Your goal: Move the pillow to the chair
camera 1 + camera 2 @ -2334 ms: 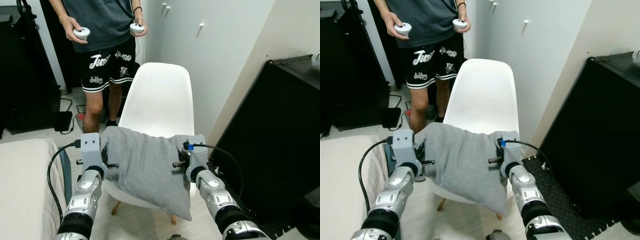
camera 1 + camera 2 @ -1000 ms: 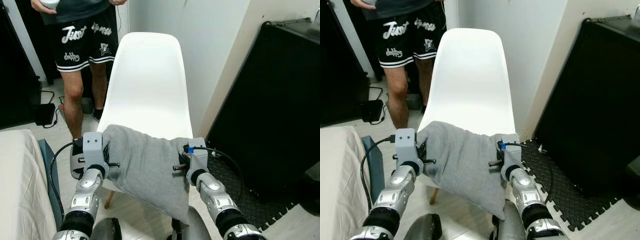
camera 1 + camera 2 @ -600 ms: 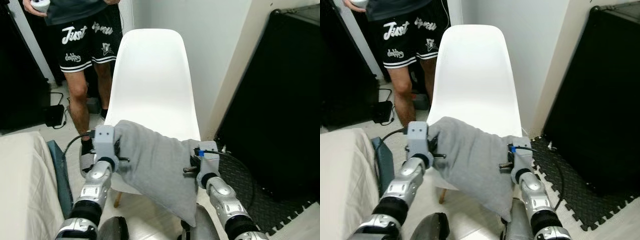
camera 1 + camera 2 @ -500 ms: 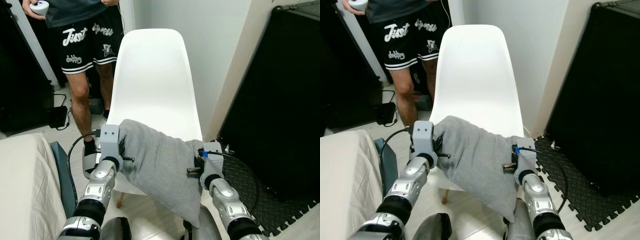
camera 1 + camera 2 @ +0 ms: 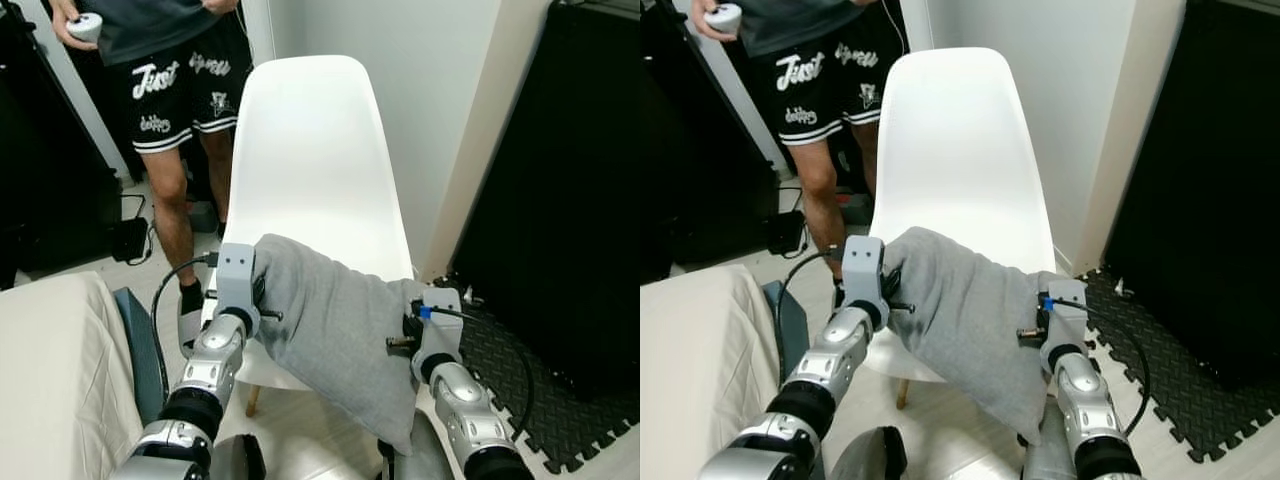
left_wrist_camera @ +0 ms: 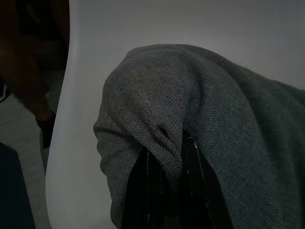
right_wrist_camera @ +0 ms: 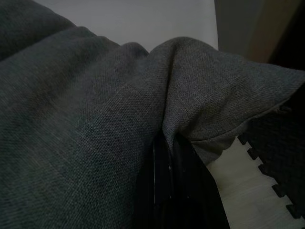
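A grey pillow (image 5: 335,325) hangs between my two arms, held up over the front of the seat of a white shell chair (image 5: 305,150). My left gripper (image 6: 167,152) is shut on the pillow's left corner, the cloth (image 6: 200,109) bunched around its black fingers (image 6: 145,191). My right gripper (image 7: 167,143) is shut on a fold at the pillow's right corner. The pillow's lower corner droops past the seat's front edge between my arms. The chair's back stands upright behind the pillow.
A person (image 5: 180,70) in black shorts stands behind the chair on the left, holding a white controller. A black cabinet (image 5: 560,190) stands at the right on black foam mats (image 5: 540,370). A beige bed edge (image 5: 50,370) lies at the left, and a white wall (image 5: 440,90) behind the chair.
The camera has drawn closer to the chair and shifted, so chair and pillow sit further right and larger. Both grippers still hold the pillow, now a little further over the seat.
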`<state>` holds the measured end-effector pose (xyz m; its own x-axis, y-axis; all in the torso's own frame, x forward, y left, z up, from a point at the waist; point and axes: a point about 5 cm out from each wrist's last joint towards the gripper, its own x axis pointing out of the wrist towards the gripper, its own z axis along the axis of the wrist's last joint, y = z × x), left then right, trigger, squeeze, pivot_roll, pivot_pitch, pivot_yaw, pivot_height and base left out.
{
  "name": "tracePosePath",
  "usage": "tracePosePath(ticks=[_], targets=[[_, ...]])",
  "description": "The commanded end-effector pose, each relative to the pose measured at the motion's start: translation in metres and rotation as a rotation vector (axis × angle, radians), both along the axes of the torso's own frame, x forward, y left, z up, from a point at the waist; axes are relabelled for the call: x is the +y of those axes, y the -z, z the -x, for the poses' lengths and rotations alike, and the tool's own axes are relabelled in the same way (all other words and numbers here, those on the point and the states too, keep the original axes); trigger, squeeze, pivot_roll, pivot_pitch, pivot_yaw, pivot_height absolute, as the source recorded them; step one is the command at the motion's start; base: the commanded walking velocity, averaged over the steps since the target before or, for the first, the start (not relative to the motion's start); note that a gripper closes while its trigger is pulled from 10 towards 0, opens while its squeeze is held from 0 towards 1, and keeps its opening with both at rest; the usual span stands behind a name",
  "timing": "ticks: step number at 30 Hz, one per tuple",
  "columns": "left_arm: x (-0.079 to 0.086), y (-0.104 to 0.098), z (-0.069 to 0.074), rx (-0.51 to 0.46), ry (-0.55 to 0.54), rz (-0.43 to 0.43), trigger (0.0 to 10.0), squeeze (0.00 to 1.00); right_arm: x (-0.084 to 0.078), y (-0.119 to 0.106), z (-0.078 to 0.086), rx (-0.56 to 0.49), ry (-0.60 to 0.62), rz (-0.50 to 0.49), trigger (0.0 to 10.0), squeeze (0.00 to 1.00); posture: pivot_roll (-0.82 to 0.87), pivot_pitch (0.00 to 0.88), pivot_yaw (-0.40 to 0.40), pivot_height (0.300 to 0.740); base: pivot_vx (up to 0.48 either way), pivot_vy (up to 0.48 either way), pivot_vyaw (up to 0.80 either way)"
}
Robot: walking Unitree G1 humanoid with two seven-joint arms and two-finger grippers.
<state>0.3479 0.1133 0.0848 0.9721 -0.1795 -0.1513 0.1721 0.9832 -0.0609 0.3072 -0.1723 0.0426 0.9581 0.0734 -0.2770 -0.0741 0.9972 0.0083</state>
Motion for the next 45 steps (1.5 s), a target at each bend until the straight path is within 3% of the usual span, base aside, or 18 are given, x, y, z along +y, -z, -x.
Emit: tracePosePath(ticks=[1,11,26,32,39,45], targets=[[-0.002,0.004,0.002,0.012,0.028,-0.022,10.0,0.00,0.020,0.000,-0.004,0.009,-0.063,-0.038,10.0,0.00,-0.10,0.145,0.069,0.582,0.000,0.000,0.00],[0.025,-0.001,0.001,-0.016,-0.041,-0.052,10.0,0.00,0.045,-0.004,-0.015,0.013,-0.120,-0.062,10.0,0.00,0.01,0.124,0.021,0.582,0.000,0.000,0.00],[0.045,-0.004,-0.004,-0.019,-0.145,-0.083,10.0,0.00,0.054,-0.017,-0.032,-0.007,-0.148,-0.055,10.0,0.00,0.00,0.115,-0.016,0.582,0.000,0.000,0.00],[0.039,-0.017,-0.016,-0.045,-0.123,-0.093,10.0,0.00,0.050,-0.025,-0.043,-0.014,-0.126,-0.044,10.0,0.00,-0.02,0.130,-0.011,0.582,0.000,0.000,0.00],[0.028,-0.046,-0.038,-0.082,-0.123,-0.124,10.0,0.00,0.041,-0.052,-0.064,-0.050,-0.071,-0.043,10.0,0.00,-0.04,0.183,-0.016,0.582,0.000,0.000,0.00],[0.022,-0.057,-0.045,-0.086,-0.112,-0.135,10.0,0.00,0.033,-0.064,-0.072,-0.065,-0.042,-0.050,10.0,0.00,-0.03,0.226,-0.010,0.582,0.000,0.000,0.00]])
